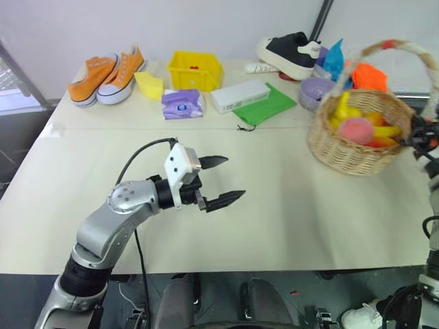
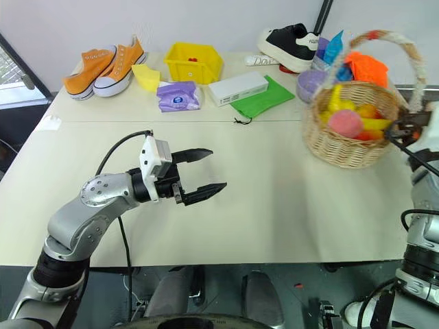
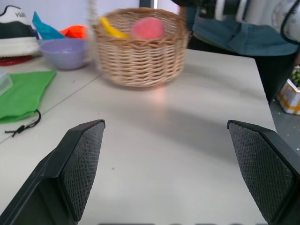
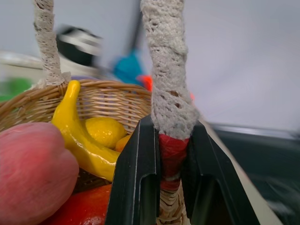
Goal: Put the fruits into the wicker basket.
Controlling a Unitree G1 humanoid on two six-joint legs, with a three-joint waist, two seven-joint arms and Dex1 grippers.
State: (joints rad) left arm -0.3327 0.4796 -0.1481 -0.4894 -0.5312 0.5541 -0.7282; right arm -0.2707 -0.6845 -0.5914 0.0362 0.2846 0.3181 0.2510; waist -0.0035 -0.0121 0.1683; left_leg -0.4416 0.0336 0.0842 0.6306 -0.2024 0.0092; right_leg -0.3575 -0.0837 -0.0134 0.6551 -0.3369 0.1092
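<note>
end effector (image 3: 171,171) wide apart | wicker basket (image 3: 140,51) ahead: banana (image 3: 112,29), peach (image 3: 147,28)

The light is bright and soft all over the pale cream desk (image 1: 274,205). Shadows are faint; a soft grey one lies on the desk beside the round tan wicker basket (image 3: 140,51). In the left wrist view that basket looks smeared and blurry. In the right wrist view the far wall and things behind are fuzzy, and the round pink peach (image 4: 33,173) up close is soft too.
</note>
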